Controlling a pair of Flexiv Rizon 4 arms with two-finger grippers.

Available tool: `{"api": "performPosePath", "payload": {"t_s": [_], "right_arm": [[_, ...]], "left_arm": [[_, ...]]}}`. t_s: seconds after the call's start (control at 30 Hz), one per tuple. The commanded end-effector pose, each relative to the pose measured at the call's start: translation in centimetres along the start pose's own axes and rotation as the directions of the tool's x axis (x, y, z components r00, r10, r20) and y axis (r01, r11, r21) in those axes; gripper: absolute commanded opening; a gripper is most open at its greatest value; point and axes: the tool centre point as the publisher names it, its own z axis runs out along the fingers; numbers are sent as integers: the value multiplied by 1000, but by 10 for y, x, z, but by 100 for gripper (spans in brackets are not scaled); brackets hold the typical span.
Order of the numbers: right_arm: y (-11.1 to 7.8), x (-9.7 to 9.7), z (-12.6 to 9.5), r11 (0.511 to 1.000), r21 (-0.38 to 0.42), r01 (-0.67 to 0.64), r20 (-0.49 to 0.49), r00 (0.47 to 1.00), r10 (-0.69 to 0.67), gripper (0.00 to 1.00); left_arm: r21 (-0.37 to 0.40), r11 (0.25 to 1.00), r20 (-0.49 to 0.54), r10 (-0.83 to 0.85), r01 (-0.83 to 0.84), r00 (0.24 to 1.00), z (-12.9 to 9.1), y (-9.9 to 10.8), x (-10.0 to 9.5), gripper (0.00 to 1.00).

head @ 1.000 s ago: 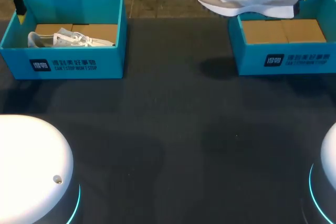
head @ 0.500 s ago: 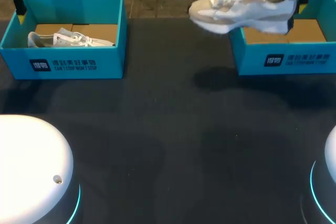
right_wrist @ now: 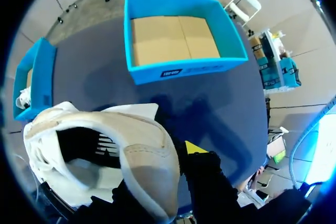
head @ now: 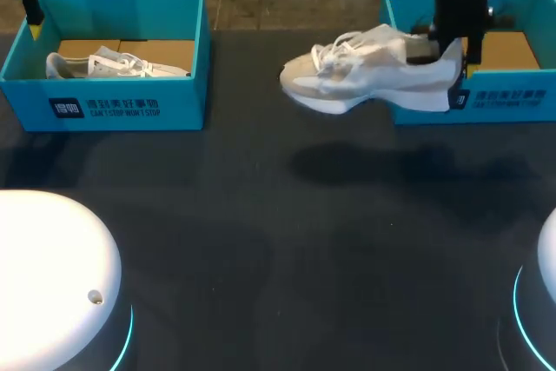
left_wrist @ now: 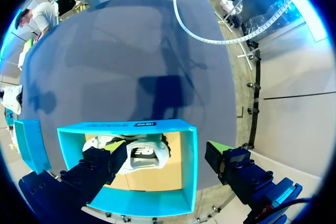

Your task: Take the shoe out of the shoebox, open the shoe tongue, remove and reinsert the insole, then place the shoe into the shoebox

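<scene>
Your right gripper (head: pixel 456 45) swung the shoe (head: pixel 365 71) down and left, away from the right shoebox (head: pixel 486 97), fingers clamped on the heel, so take-out looked basically done. The shoe hung toe-left beside that box's left wall, with bare table (head: pixel 278 241) below it. Your left gripper (left_wrist: pixel 167 148) sat wide open over the left shoebox (head: pixel 122 106), well apart.

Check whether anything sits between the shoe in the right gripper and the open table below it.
Nothing visible does. The shoe hangs by its heel from the right gripper. Its shadow falls on the table in front of the right shoebox, where nothing else lies.
</scene>
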Motion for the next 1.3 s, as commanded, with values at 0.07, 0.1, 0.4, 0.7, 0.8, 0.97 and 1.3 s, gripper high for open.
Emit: {"api": "performPosePath", "payload": {"t_s": [0.07, 0.1, 0.4, 0.7, 0.8, 0.97, 1.3], "right_arm": [[-4, 0, -1, 991, -134, -2, 0, 1000, 2, 0], [-4, 0, -1, 991, -134, -2, 0, 1000, 2, 0], [-4, 0, -1, 991, -134, -2, 0, 1000, 2, 0], [-76, 66, 19, 990, -129, 58, 75, 996, -49, 0], [-99, 82, 22, 991, -126, 54, 93, 995, -43, 0], [-137, 101, 30, 995, -99, 33, 80, 996, -25, 0], [-155, 114, 37, 997, -66, 30, 67, 997, -26, 0]], "left_arm": [[-2, 1000, -2, 0, 0, 1000, 0, -1, 0, 100], [-2, 1000, -2, 0, 0, 1000, 0, -1, 0, 100], [-2, 1000, -2, 0, 0, 1000, 0, -1, 0, 100], [-2, 1000, -2, 0, 0, 1000, 0, -1, 0, 100], [-2, 1000, -2, 0, 0, 1000, 0, -1, 0, 100], [-2, 1000, -2, 0, 0, 1000, 0, -1, 0, 100], [-2, 1000, -2, 0, 0, 1000, 0, -1, 0, 100]]}}
